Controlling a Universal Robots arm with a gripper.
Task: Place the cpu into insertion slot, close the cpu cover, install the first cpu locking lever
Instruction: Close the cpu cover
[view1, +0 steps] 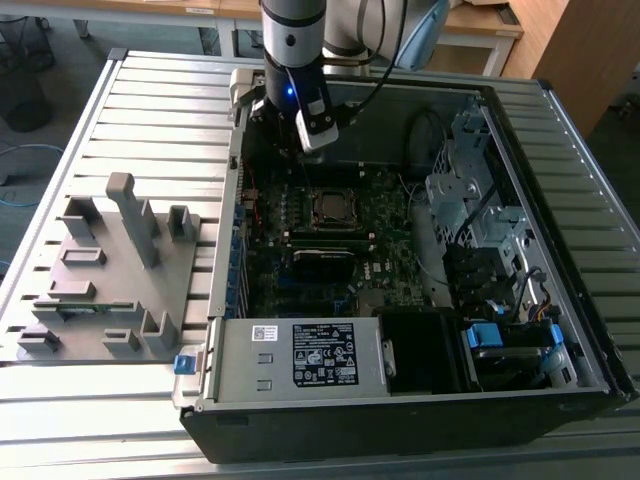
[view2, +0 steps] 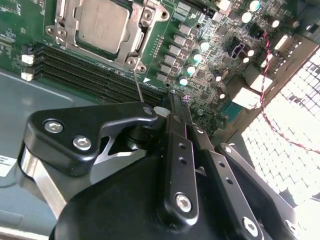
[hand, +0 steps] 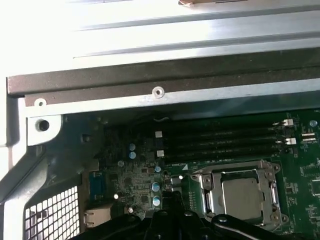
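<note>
The end effector (view2: 172, 98), fingers pressed together, sits beside the cpu (view2: 102, 25); the thin lever (view2: 138, 82) ends hidden behind it.

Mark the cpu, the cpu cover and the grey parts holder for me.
cpu (view2: 102, 25), second wrist view, middle of its silver-grey metal top.
cpu cover (hand: 214, 192), first wrist view, side bar of the metal frame beside the chip.
grey parts holder (view1: 178, 275), exterior view, bare flat stretch of its base.

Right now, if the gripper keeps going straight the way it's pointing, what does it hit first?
The gripper would probably meet the motherboard first, among the small capacitors beside the insertion slot, not the cpu itself; depth is hard to judge.
</note>
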